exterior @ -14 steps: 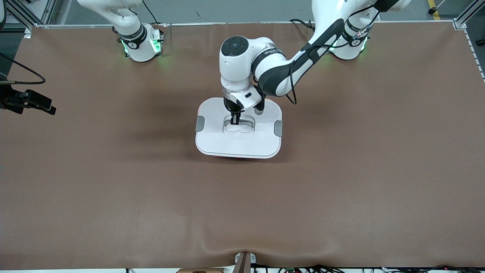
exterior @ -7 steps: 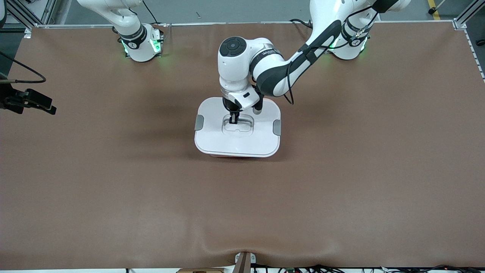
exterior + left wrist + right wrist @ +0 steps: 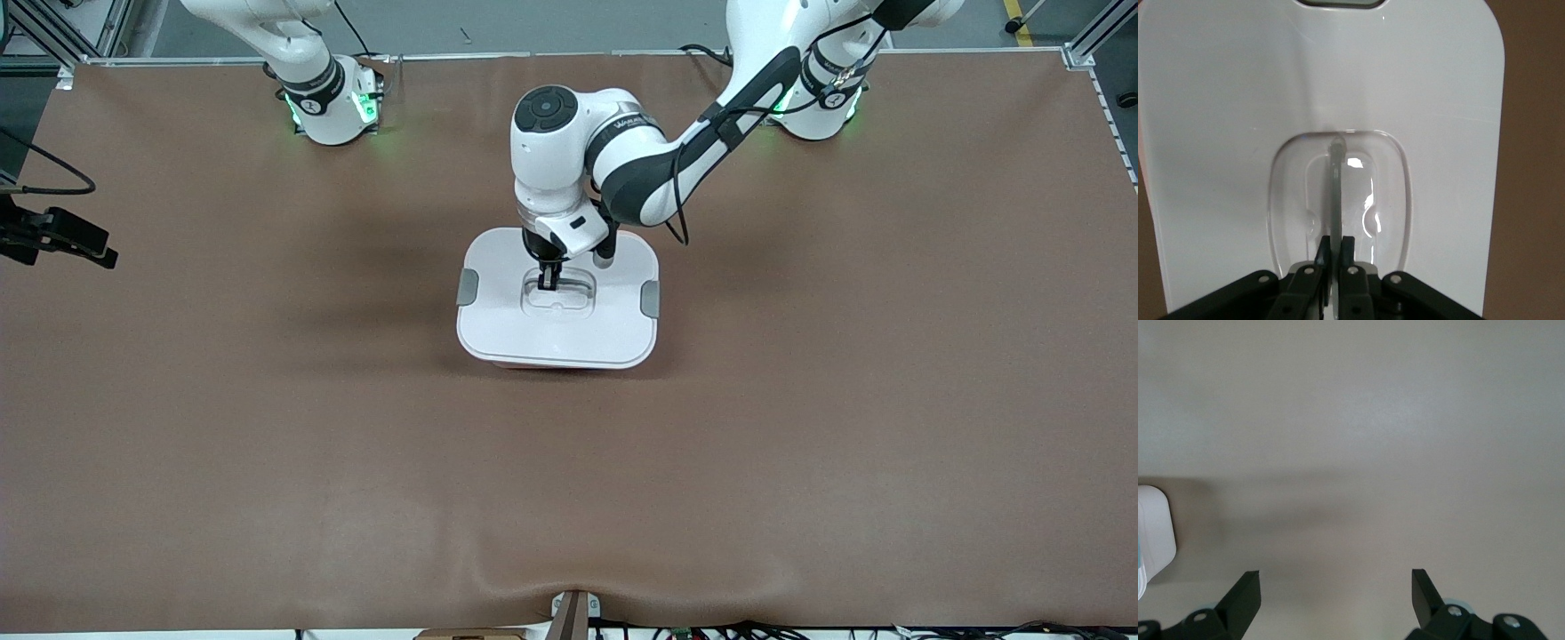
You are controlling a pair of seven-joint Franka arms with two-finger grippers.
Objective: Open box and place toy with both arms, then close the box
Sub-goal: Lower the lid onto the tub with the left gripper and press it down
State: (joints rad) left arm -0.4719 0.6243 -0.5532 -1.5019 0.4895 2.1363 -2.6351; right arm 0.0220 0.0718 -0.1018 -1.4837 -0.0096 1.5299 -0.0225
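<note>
The box [image 3: 558, 307], a pale pink tub showing only as a sliver under its white lid [image 3: 516, 329] with grey side clips, sits closed mid-surface, the toy apparently hidden inside.

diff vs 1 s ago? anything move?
Small shifts only. The lid, pinched at its clear handle by the left gripper, slid slightly toward the right arm's end with the gripper, mostly in the first half second. The right gripper, off toward its end of the table, drifted a bit that way, open. Grip unchanged; lid remains on the box.
</note>
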